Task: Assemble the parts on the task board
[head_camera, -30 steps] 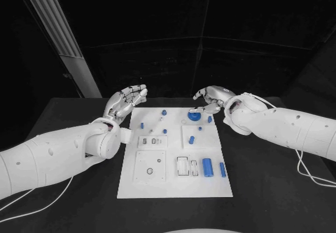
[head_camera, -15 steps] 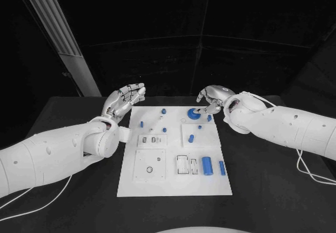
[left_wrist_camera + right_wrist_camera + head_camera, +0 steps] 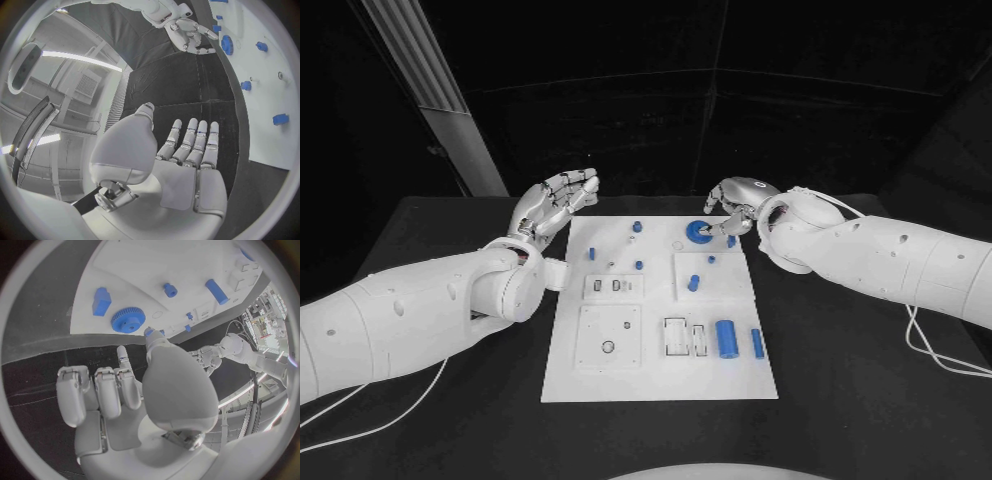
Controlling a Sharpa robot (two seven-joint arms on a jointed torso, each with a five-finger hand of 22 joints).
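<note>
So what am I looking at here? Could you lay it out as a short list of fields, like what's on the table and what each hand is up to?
surface: black table
task board: white plate in the middle of the table
parts: small blue pieces on the board, among them a blue gear at its far end and a blue cylinder nearer the robot
left hand: raised beside the board's far left corner, fingers apart, holding nothing
right hand: at the far right corner, beside the gear, most fingers curled in, nothing in it

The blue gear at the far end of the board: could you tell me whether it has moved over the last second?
Cannot tell: the blue gear sits slightly higher in the head view, but so does the task board, so the camera shifted.
</note>
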